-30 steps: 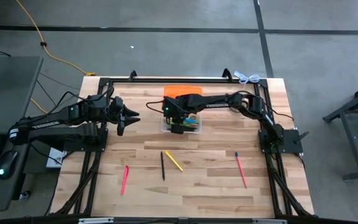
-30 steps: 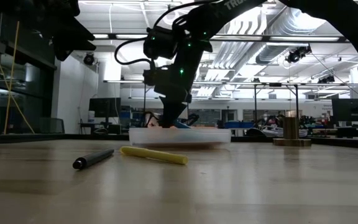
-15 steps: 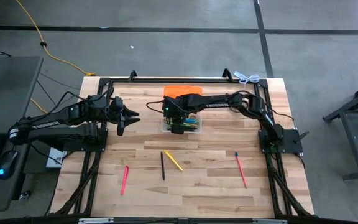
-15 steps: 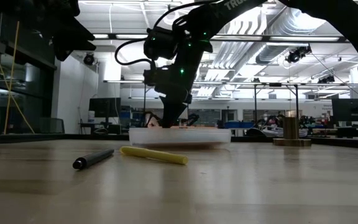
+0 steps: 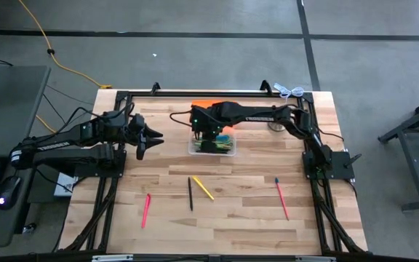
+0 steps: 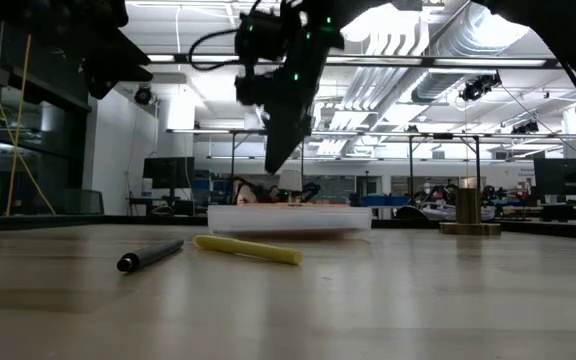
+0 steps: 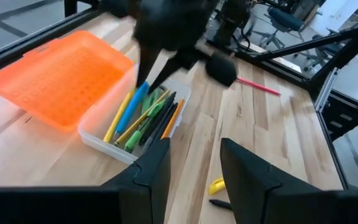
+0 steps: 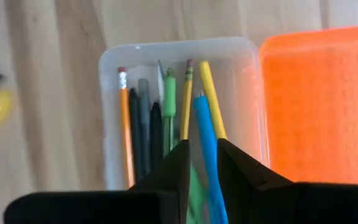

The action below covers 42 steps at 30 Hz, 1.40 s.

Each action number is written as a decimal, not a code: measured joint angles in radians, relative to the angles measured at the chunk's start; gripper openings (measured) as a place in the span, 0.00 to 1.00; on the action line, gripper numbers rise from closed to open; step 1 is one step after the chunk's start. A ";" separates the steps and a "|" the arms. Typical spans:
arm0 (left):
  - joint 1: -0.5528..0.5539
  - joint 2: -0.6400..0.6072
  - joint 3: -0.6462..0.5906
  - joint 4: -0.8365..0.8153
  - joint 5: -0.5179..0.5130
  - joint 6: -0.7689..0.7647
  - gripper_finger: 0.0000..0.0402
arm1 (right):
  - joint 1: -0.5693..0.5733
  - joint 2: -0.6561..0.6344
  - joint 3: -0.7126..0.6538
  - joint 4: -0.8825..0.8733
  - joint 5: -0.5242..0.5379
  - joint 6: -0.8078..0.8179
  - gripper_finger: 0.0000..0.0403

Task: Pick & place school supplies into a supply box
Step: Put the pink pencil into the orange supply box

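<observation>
The clear supply box [image 5: 212, 146] sits mid-table, holding several pens and pencils [image 8: 166, 124]: orange, black, green, yellow, blue. My right gripper [image 8: 204, 168] hovers above the box [image 6: 288, 218], fingers pointing down with a narrow gap, touching nothing. My left gripper [image 7: 195, 163] is open and waits in the air to the box's left [image 5: 153, 138]. Loose on the table lie a black pen [image 5: 190, 193], a yellow marker [image 5: 203, 188], a pink pen [image 5: 145, 209] and a red pen with a blue tip [image 5: 281, 198].
The orange lid-like piece [image 5: 204, 106] lies against the box's far side. A brass bell [image 6: 468, 212] stands right of the box. Black frame rails [image 5: 195, 93] run along the table's far and side edges. Bare wood surrounds the loose pens near the front.
My right gripper has risen straight up out of the supply box and now stands well above its rim; the pens stay lying in the box. The left arm has kept still.
</observation>
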 joint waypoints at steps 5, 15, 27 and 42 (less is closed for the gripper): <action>0.000 0.000 0.000 -0.018 0.026 -0.023 0.42 | 0.015 -0.010 0.114 -0.194 -0.049 0.074 0.12; 0.000 0.000 0.000 -0.105 0.030 -0.076 0.42 | 0.104 -0.011 0.235 -0.565 -0.137 0.292 0.09; 0.000 0.000 0.000 -0.117 0.036 -0.080 0.42 | 0.247 -0.083 0.119 -0.632 -0.217 0.508 0.09; 0.000 0.000 0.000 -0.099 0.045 -0.129 0.42 | 0.366 -0.499 -0.480 -0.474 -0.212 1.004 0.10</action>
